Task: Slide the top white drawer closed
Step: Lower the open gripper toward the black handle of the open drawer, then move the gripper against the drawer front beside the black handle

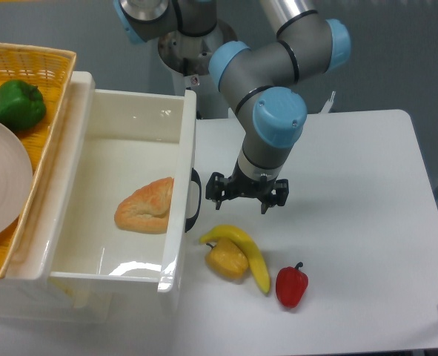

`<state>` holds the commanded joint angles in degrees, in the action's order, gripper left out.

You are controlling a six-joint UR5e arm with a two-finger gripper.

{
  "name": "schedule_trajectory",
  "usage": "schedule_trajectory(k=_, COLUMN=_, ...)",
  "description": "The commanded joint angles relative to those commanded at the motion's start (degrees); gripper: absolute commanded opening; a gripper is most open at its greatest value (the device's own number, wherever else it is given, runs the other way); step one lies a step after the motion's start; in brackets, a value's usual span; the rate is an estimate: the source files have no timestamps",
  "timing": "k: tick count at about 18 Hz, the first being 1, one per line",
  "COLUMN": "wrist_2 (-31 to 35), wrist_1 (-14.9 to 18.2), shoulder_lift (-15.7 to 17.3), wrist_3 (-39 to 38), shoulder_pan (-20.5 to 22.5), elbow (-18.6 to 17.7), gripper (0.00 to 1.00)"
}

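Observation:
The top white drawer (181,133) stands pulled far out over the left of the table, its black curved handle (194,199) facing right. A bread piece (146,205) lies inside it. My gripper (247,196) hangs open just right of the handle, a short gap away, with nothing between its fingers. It points down over the white table (352,193).
A banana (244,248), a yellow pepper (226,259) and a red pepper (291,285) lie just below the gripper. A yellow woven basket (44,63) with a green pepper (15,104) and a plate (0,185) sits left of the drawer.

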<state>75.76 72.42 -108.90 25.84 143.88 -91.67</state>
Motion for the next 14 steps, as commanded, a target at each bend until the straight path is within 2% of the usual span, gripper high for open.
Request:
schedule_trajectory(k=10, wrist_2=-0.35, wrist_1=0.44, shoulder_lift=-0.35, wrist_3=0.00, shoulder_pan=1.67, elbow=0.35, gripper=1.00)
schedule_trajectory(k=14, wrist_2=-0.35, wrist_1=0.35, shoulder_lift=-2.02, wrist_3=0.09, shoulder_pan=1.06, elbow=0.26, gripper=1.00)
